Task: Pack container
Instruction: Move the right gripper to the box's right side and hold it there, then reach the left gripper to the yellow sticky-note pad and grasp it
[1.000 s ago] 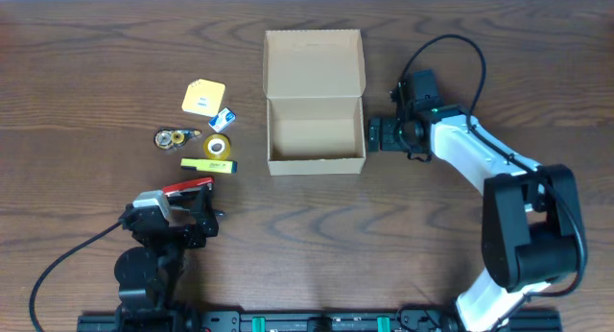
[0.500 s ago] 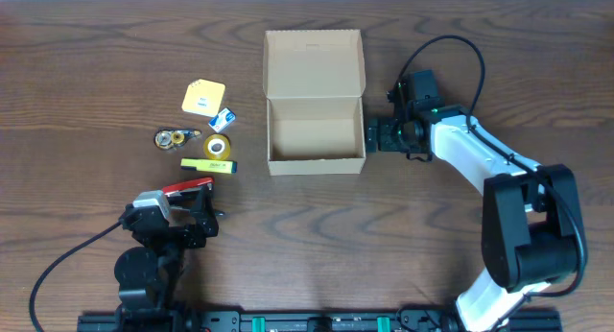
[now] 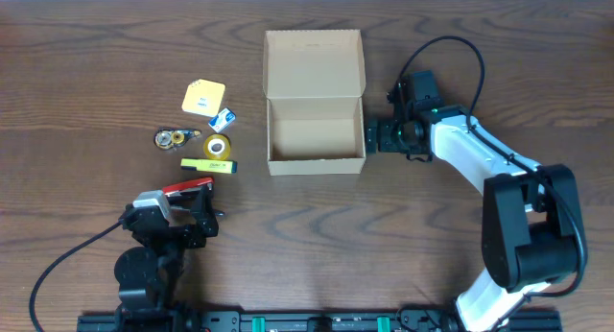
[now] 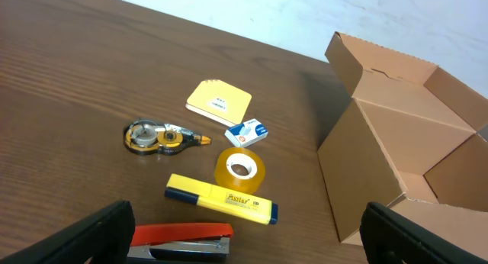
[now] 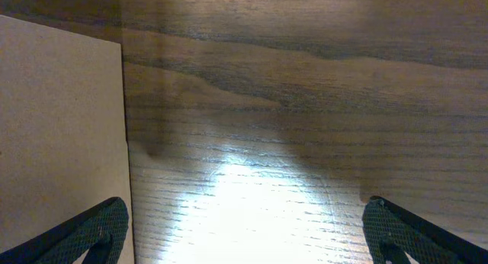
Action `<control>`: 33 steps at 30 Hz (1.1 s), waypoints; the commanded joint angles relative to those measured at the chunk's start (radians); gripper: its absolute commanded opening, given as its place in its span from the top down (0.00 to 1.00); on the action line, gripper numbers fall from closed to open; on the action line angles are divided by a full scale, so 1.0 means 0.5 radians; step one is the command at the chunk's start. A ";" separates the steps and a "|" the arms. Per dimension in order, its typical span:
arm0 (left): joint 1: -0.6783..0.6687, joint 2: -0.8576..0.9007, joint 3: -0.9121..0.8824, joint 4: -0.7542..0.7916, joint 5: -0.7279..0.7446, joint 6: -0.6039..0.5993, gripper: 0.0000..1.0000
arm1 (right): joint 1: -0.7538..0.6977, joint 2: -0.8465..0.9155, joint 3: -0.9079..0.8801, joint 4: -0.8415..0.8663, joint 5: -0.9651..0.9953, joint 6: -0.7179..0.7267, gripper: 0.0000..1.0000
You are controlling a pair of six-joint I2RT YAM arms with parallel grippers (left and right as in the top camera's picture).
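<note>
The small tan-brown cardboard box [image 3: 316,130] sits mid-table, nearer the far edge. Its flap lid is thrown back flat toward that edge, so the mouth is wide open for loading, and nothing shows inside.

The right gripper [image 3: 376,135] is parked just beside the box's right wall, jaws spread and empty. My read is that it's there to steady the box, though I can't tell if it's touching.

The stationery is clustered left of the box, toward the table's left side:
- a yellow square notepad [image 3: 203,96]
- a little blue-and-white staple box [image 3: 224,119]
- a clear correction-tape dispenser [image 3: 174,137]
- a yellow tape roll [image 3: 219,146]
- a yellow highlighter [image 3: 209,165]
- a red stapler [image 3: 188,187], nearest the front edge

The left gripper [image 4: 244,233] hangs raised near the front edge, facing the cluster. Its jaws are released and holding nothing, with the stapler right before them. That looks like the first pick.
</note>
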 commanded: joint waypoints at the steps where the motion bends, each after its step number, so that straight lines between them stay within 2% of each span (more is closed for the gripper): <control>1: 0.011 -0.013 -0.047 -0.014 -0.030 -0.021 0.05 | -0.014 0.002 -0.005 -0.004 -0.023 -0.034 0.01; 29: 0.011 -0.013 -0.047 -0.011 -0.020 -0.024 0.05 | -0.014 0.002 -0.005 -0.047 -0.022 -0.033 0.01; 30: 0.011 -0.013 -0.047 -0.012 0.030 -0.050 0.05 | -0.014 0.002 -0.005 -0.047 -0.022 -0.033 0.01; 33: 0.011 -0.013 -0.045 -0.012 0.370 -0.356 0.05 | -0.014 0.002 -0.005 -0.047 -0.021 -0.033 0.01</control>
